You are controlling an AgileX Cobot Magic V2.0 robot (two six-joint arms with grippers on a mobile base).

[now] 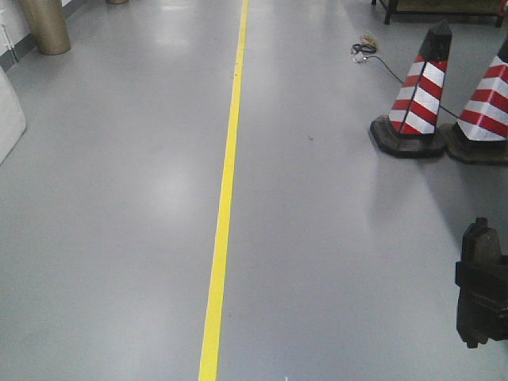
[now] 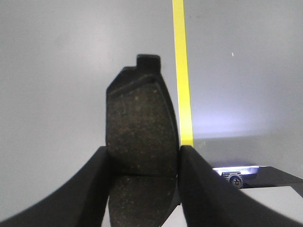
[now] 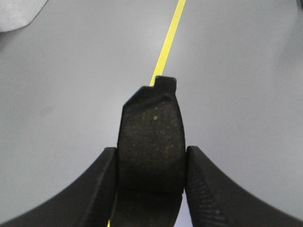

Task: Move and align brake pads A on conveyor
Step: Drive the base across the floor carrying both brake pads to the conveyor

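Note:
In the left wrist view, my left gripper [image 2: 143,158] is shut on a brake pad [image 2: 141,118]. The pad is dark, speckled and oblong, stands on end between the fingers, and has a groove across its middle and a tab at the top. My right gripper [image 3: 150,158] grips a second brake pad [image 3: 151,132] in the same upright way. Both pads hang over grey floor. In the front view, the right gripper [image 1: 481,298] and the top of its pad [image 1: 479,240] show at the right edge. The conveyor is out of view.
A yellow floor line [image 1: 225,198] runs away from me down the grey floor. Two red-and-white striped cones [image 1: 421,91] stand at the right with a black cable [image 1: 381,62] behind them. A tan cylinder [image 1: 45,25] stands far left. A steel edge [image 2: 236,174] shows low right.

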